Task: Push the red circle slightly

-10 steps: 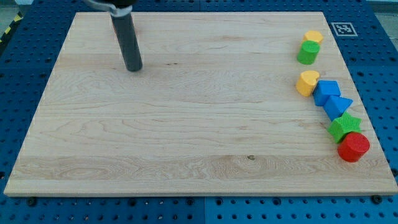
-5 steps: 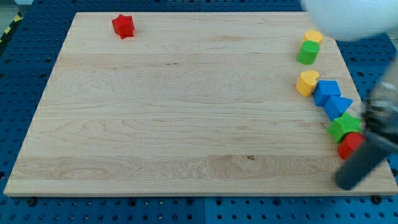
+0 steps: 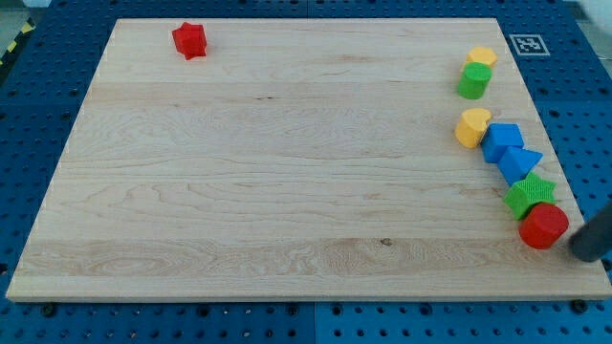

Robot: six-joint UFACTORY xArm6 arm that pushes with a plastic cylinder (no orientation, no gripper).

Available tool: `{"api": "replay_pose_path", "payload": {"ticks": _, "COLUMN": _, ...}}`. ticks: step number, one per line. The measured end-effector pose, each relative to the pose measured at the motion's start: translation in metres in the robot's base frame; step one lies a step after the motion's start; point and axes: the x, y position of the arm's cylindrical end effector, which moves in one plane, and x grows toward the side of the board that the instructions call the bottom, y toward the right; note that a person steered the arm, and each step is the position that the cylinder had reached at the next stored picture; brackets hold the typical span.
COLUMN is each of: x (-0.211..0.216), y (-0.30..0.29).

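Observation:
The red circle (image 3: 543,225) lies near the board's right edge, low in the view, touching the green star (image 3: 530,194) above it. My tip (image 3: 585,254) is the lower end of a dark rod at the view's right edge. It stands just right of and slightly below the red circle, a small gap apart.
Above the green star run a blue triangle (image 3: 521,162), a blue block (image 3: 501,140), a yellow block (image 3: 472,125), a green cylinder (image 3: 471,81) and a yellow block (image 3: 483,56). A red star (image 3: 189,39) sits at the top left. The wooden board (image 3: 287,172) ends just right of the red circle.
The rod swept from the view's top left across to the lower right, uncovering the red star. It now stands just right of the red circle. No block has moved.

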Motion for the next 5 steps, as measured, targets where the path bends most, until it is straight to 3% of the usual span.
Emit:
{"api": "replay_pose_path", "payload": {"ticks": 1, "x": 0.000, "y": -0.032}}
{"api": "replay_pose_path", "payload": {"ticks": 5, "x": 0.000, "y": -0.020}}
